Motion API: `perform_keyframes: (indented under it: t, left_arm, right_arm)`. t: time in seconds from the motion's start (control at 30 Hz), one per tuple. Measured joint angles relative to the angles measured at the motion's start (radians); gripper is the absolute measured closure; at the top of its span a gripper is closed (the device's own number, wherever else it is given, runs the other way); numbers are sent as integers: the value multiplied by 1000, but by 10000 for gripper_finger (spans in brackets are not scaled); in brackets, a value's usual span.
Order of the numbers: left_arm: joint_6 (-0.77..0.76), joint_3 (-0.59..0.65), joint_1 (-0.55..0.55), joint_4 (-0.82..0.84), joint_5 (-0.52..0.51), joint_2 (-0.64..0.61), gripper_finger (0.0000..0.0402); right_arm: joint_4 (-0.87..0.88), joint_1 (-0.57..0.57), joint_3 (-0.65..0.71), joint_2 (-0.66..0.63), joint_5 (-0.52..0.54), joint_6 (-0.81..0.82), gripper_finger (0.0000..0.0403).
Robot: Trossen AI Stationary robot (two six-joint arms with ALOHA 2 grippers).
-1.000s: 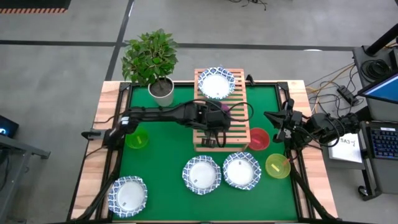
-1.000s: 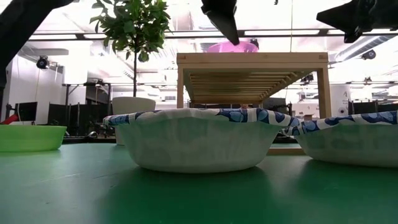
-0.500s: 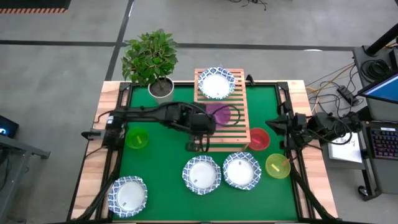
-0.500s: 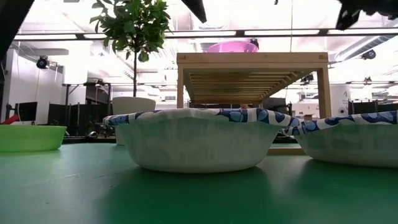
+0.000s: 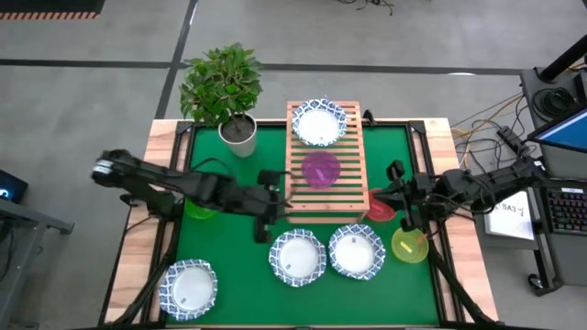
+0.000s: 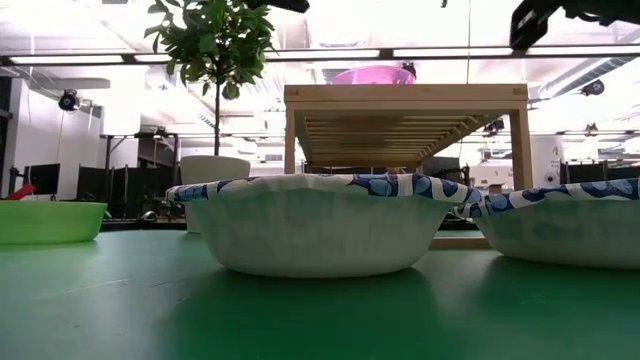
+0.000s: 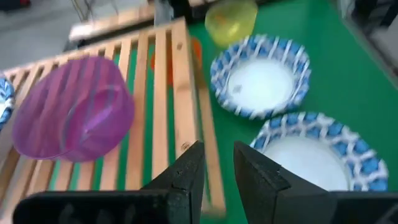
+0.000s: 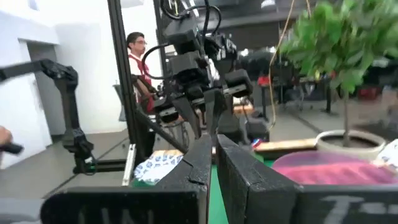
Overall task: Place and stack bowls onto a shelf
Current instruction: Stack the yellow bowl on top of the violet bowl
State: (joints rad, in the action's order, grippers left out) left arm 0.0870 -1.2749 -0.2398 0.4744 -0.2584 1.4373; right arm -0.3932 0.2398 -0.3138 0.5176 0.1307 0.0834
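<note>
From above, we see the purple bowl at the shelf's middle, and a patterned bowl at its far end. In the left wrist view, our left gripper shows narrowly parted, empty fingers. In the right wrist view, our right gripper is closed, empty.

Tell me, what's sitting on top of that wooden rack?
Two bowls rest on the wooden rack: a white bowl with a blue rim at its far end and a purple bowl near the middle. Both look empty from above. Whatever lies beneath the slats is mostly hidden.
</note>
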Motion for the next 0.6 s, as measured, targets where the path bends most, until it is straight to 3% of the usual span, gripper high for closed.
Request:
perform_keyframes:
  t: [0.13,0.27,0.6]
  left_arm:
    - [2,185,-8,-187,-3,-108,333]
    - [-3,303,-9,-257,-4,-208,333]
    - [-25,370,-10,-262,-4,-401,333]
  right_arm:
    - [80,12,-83,79,0,41,390]
    - [325,32,-236,153,0,113,390]
    - [1111,82,-688,387,0,457,390]
